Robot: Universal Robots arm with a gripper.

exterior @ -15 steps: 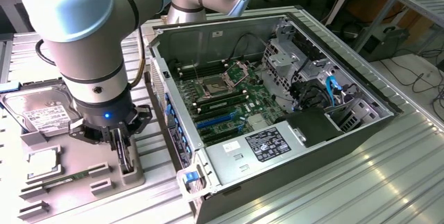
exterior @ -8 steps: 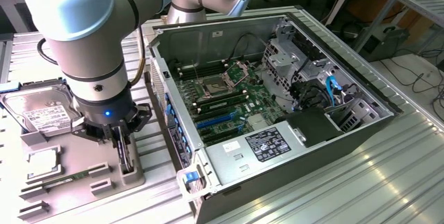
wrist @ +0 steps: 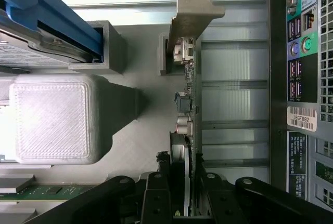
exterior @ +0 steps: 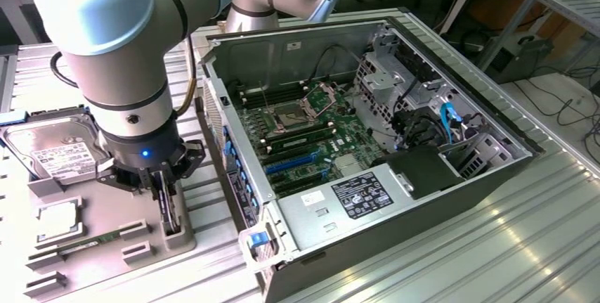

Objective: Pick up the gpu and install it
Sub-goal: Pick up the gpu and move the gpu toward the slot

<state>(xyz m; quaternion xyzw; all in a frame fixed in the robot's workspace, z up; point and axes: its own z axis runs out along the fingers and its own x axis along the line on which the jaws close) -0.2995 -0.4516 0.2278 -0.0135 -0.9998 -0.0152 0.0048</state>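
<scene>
- Computer case (exterior: 375, 247) lies open on the table (exterior: 535, 247), just beside the grey holder (exterior: 112, 264). Its near wall stands between the holder and the blue slots (exterior: 291, 164).
- Hard drive (exterior: 56, 152) is near the arm, apart from the card.
- Graphics card (exterior: 170, 208) (wrist: 190, 104) stands on edge in the holder, with the claw (exterior: 159, 189) (wrist: 183, 178) apparently clamped on it, one finger on each face.
- Card is likely light, stiff and fragile, so grip the bare board, not the chips.
- Bracket (wrist: 195, 11) sits in a holder post and may snag.
- Memory stick (exterior: 94, 240) is clear of the card.
</scene>
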